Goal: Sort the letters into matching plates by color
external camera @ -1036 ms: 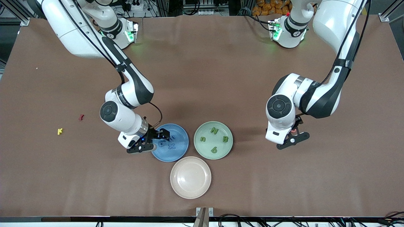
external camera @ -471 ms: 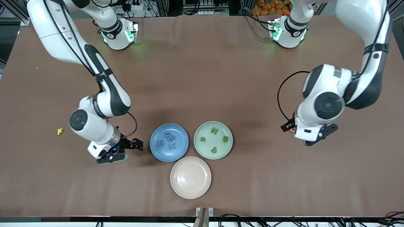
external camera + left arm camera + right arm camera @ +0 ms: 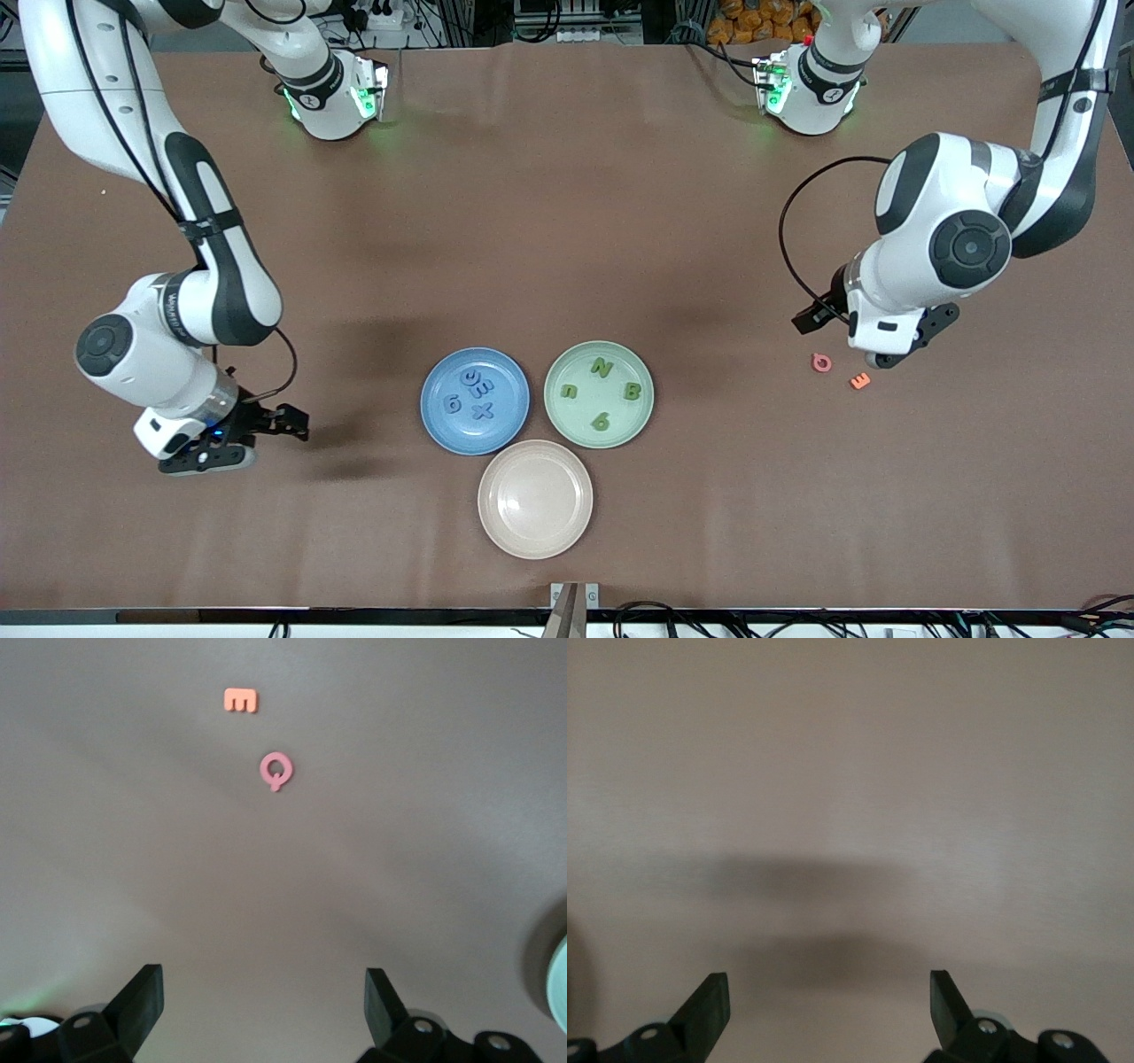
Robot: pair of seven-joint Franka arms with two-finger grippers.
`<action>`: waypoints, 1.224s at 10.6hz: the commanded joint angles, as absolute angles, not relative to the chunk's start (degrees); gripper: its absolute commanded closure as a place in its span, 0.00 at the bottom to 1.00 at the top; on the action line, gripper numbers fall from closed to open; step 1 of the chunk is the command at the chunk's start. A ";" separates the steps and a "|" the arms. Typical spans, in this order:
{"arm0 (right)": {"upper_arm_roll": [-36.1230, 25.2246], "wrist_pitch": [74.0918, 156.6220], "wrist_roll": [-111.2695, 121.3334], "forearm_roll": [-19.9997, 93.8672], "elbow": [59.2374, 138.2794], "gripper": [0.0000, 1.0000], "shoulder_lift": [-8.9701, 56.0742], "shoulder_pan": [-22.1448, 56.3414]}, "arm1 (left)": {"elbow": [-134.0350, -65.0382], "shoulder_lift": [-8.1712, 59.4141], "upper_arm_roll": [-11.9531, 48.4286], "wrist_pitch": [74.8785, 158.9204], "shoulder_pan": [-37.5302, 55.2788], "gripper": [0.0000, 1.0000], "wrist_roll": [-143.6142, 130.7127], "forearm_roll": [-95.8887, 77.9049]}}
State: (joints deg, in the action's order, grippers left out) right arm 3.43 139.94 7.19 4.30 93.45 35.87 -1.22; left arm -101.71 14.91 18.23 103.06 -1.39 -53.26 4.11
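Letters sorted: four blue letters [image 3: 475,393] on the blue plate [image 3: 438,421], four green letters [image 3: 604,392] on the green plate [image 3: 576,435].
Left pincer [image 3: 873,332] and right pincer [image 3: 252,439] hang wide apart, empty, over bare bench [image 3: 567,221].

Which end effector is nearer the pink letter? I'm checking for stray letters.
Left. The left end effector hovers close beside the pink letter; the right end effector is past the blue plate, toward the right arm's end.

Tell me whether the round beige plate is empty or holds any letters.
Empty. The round beige plate shows only its bare pale inside in the front view, with no foam letters on it.
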 commanded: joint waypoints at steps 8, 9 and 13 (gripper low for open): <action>-3.42 118.78 13.45 3.69 93.17 0.00 20.94 -4.57 | -103.54 7.91 18.63 104.50 -1.76 0.00 -38.88 3.08; -3.95 113.52 13.45 3.69 91.42 0.00 19.44 -4.48 | -102.84 7.74 18.63 104.41 -2.11 0.00 -36.50 3.08; -5.97 90.40 12.92 4.04 82.55 0.00 13.46 -4.48 | -101.25 8.09 18.54 104.41 -2.11 0.00 -34.98 3.16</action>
State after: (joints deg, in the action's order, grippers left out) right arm -4.66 99.45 12.93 4.21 85.94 16.59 -4.24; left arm -101.69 8.50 18.37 104.98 -1.66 -36.55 3.81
